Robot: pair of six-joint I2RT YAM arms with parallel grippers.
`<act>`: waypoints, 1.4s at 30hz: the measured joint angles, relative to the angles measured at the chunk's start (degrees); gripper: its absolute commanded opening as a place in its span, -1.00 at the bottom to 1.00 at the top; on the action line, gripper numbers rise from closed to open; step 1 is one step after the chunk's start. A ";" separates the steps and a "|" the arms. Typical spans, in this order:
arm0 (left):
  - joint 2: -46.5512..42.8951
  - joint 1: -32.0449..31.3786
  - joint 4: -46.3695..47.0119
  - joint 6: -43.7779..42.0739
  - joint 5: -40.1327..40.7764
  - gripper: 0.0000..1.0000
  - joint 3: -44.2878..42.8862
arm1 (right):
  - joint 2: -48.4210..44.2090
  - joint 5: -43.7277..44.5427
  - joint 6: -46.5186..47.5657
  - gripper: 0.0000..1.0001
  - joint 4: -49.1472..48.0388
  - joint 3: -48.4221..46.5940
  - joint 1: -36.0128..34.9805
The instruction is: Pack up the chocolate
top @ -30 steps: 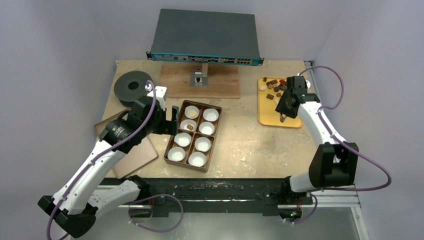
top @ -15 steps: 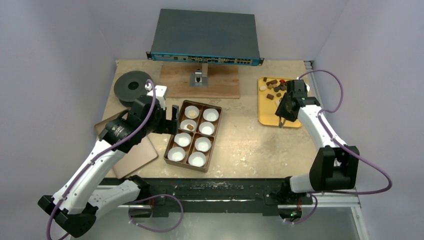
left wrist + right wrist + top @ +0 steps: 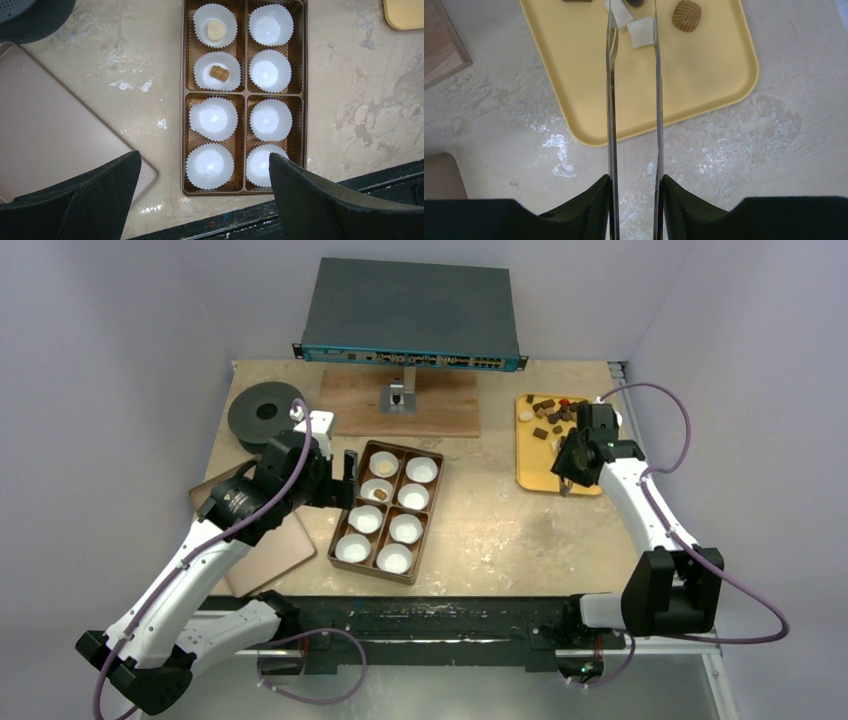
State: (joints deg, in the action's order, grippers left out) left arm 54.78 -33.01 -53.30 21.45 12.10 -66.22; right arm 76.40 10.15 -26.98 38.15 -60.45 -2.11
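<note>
The brown four-compartment box holds white paper cups. A cream chocolate and a tan one lie in two cups of the column beside the left arm. My left gripper hovers open at the box's left side, holding nothing. More chocolate lies at the back of the yellow tray. My right gripper is shut on metal tongs, above the tray. The tong tips leave the wrist view near a white piece and a tan ridged piece.
A dark network switch stands at the back, with a wood board and a small metal stand before it. A black disc lies back left. A tan flat lid rests left of the box.
My right gripper with the tongs has shifted slightly nearer over the yellow tray, and the forearm moved the same way. The left arm and the box have not moved.
</note>
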 measured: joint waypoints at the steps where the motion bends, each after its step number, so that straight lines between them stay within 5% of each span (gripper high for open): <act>1: 0.00 0.00 0.00 0.00 -0.02 1.00 0.00 | 0.02 -0.26 0.02 -0.14 0.00 0.26 0.00; 42: 0.02 0.00 -0.13 0.02 -0.83 1.00 0.00 | -2.16 -0.42 -0.02 -0.15 0.35 4.35 0.00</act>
State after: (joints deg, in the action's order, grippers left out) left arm 54.81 -33.01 -53.43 21.47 11.27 -66.22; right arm 74.24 9.74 -27.00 38.50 -56.10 -2.11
